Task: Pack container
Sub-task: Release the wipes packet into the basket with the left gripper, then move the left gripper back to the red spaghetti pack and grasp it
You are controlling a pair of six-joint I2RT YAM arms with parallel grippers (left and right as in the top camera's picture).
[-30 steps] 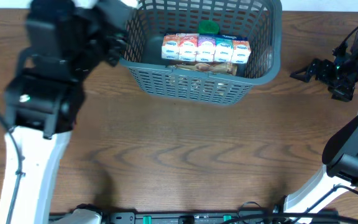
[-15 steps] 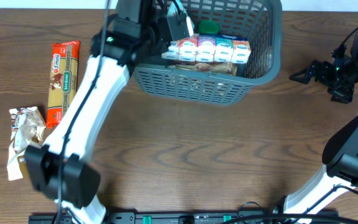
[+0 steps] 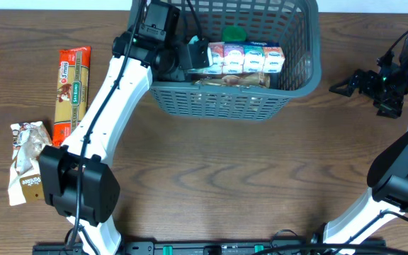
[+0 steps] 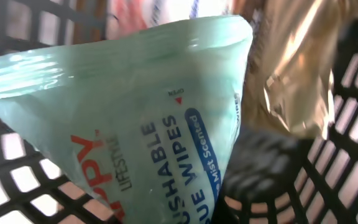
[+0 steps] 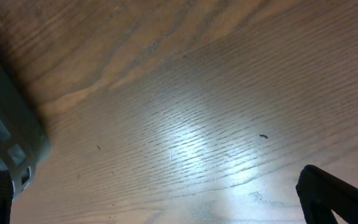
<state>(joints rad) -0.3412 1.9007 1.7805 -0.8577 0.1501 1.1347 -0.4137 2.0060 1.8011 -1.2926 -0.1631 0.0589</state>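
Observation:
The container, a dark grey-blue lattice basket (image 3: 222, 99), stands at the table's far centre. It holds a row of small cartons (image 3: 246, 57), a green-lidded item (image 3: 234, 33) and a brown packet (image 3: 236, 81). My left gripper (image 3: 190, 55) is down inside the basket's left end. It is shut on a pale green wipes pack (image 4: 142, 124), which fills the left wrist view with the basket wall (image 4: 347, 143) behind. My right gripper (image 3: 342, 85) hangs open and empty over the table right of the basket; its fingertips (image 5: 166, 211) are spread wide.
A red-orange pasta packet (image 3: 73, 92) and a crumpled snack bag (image 3: 27, 159) lie on the table at the left. The basket's corner shows at the left edge of the right wrist view (image 5: 5, 130). Bare wooden table (image 3: 218, 177) lies in front.
My left arm has swung from the table's left side over the basket and lowered its gripper with the wipes pack inside. The right arm has not moved.

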